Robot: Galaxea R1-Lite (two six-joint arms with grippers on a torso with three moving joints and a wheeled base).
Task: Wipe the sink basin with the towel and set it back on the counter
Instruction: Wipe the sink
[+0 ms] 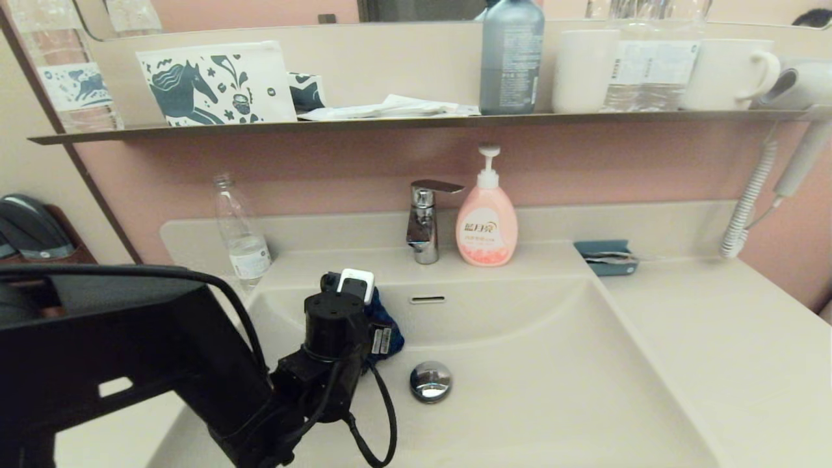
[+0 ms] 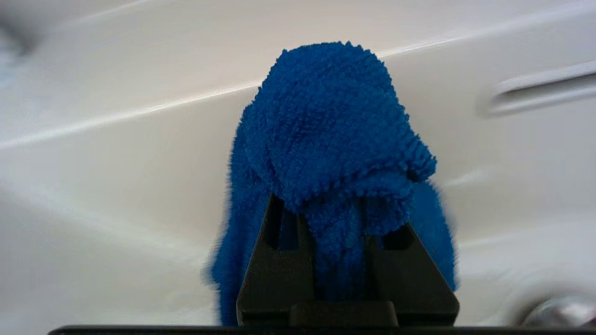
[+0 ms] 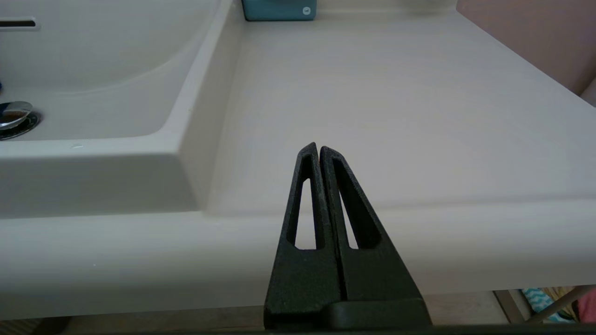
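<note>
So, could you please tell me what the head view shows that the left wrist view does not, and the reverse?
Only the head view shows the chrome faucet, pink pump soap bottle, clear plastic water bottle and cluttered thin shelf. Only the left wrist view shows the left claw shut on the fluffy blue towel. Both show the towel, the cream-beige sink basin, its slot overflow and round chrome drain plug.

The towel [image 1: 385, 328] lies in the sink basin [image 1: 552, 390], left of the drain plug [image 1: 430, 381], below the faucet [image 1: 426, 221]
</note>
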